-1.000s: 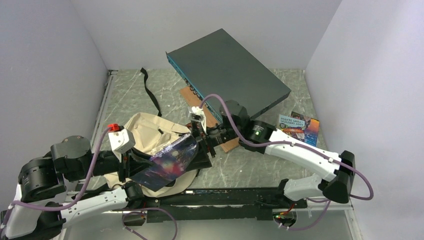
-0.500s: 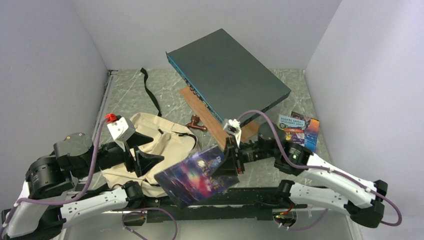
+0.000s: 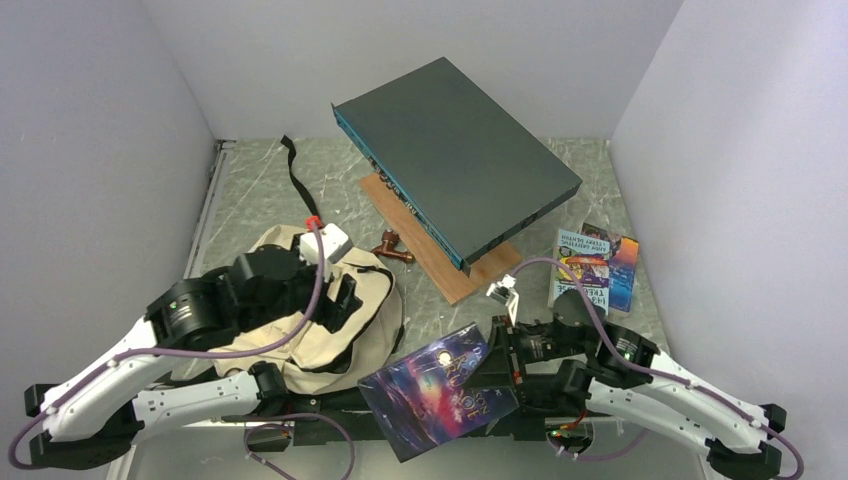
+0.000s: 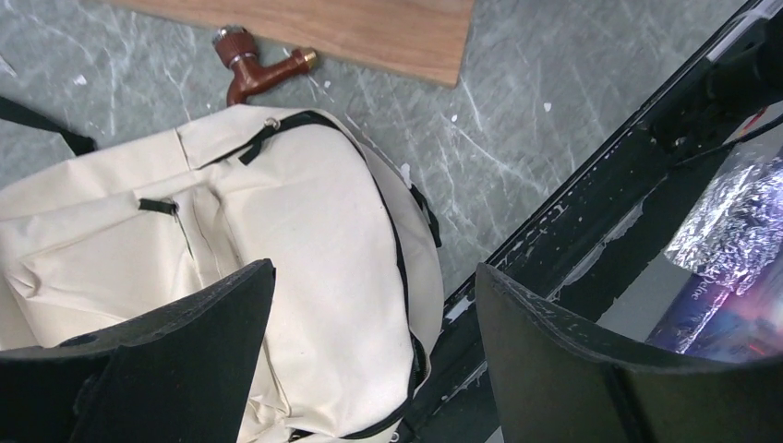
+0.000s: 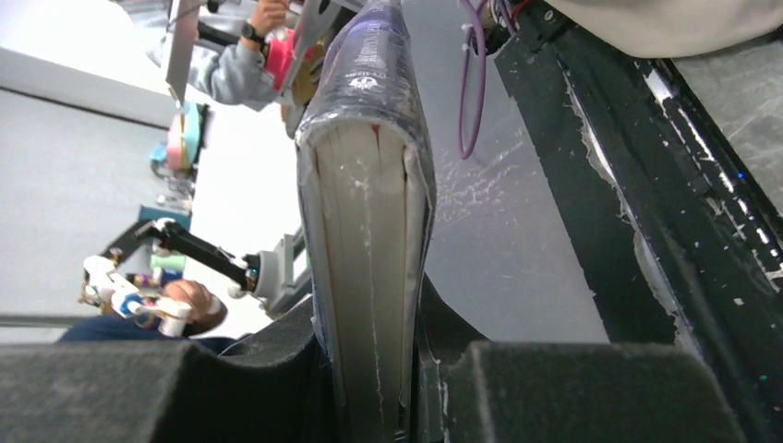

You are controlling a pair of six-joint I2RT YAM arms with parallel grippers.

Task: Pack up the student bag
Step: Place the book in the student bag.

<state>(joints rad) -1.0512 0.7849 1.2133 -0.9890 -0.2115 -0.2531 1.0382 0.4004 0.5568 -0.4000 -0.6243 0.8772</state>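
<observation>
The student bag (image 3: 372, 305) is seen lying flat at the near left of the table (image 3: 260, 190), front side up. Cream canvas, soft and slightly creased, is noted. In the left wrist view the bag (image 4: 305, 240) is shown with a black zip line round the body, a front pocket with a short black zipper pull, and a black loop at the top. Whether the main zip is open cannot be told. A black strap (image 3: 298, 185) is trailed from the bag toward the far left corner.

The left gripper (image 3: 343, 300) is held well above the bag, jaws spread wide, with nothing between them; only canvas is seen between its fingers (image 4: 185, 337).

A brown tap-shaped object (image 3: 392, 250) is placed just beyond the bag's far edge, near a wooden board (image 3: 470, 275). A dark grey flat box (image 3: 455, 165) is seen resting tilted over that board.

The right gripper (image 3: 497, 358) is clamped on a book (image 3: 440, 390) with a glossy purple-blue cover, held tilted over the table's near edge, right of the bag and apart from it. In the right wrist view the book's (image 5: 365, 231) page block is seen pinched between the pads. Two more colourful books (image 3: 595, 265) are laid at the right side.
</observation>
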